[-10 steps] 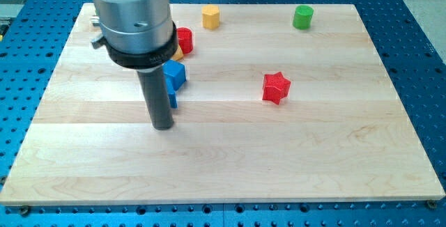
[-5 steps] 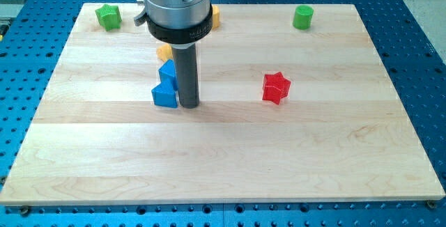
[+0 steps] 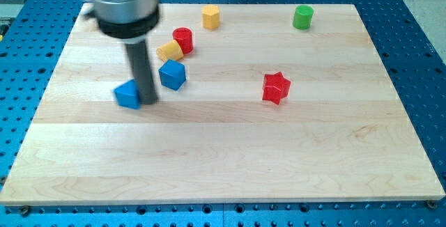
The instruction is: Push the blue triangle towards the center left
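Observation:
The blue triangle (image 3: 127,94) lies on the wooden board (image 3: 223,157) left of centre. My tip (image 3: 147,102) touches its right side. A blue cube (image 3: 173,74) sits just to the right of the rod, apart from the triangle. The arm's grey body (image 3: 122,4) hangs over the board's top left and hides what is behind it.
A yellow block (image 3: 169,50) and a red cylinder (image 3: 183,40) sit above the blue cube. A yellow hexagonal block (image 3: 210,17) and a green cylinder (image 3: 303,16) stand near the top edge. A red star (image 3: 276,87) lies right of centre.
My tip went from the left of the blue blocks round to their right, then swept left, pushing the blue triangle left and away from the blue cube. The arm now hides the green block at top left.

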Action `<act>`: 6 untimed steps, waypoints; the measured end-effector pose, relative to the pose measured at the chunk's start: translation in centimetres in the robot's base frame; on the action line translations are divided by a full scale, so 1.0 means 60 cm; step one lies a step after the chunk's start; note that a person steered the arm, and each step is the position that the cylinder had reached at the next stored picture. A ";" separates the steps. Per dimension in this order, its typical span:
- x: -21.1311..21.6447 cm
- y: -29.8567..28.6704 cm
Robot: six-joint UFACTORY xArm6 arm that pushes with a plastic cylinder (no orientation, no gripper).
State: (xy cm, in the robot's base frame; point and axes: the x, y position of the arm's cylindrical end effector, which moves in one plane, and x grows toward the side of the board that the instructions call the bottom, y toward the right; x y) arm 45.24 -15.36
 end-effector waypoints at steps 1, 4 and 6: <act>0.005 -0.070; 0.073 -0.083; 0.073 -0.102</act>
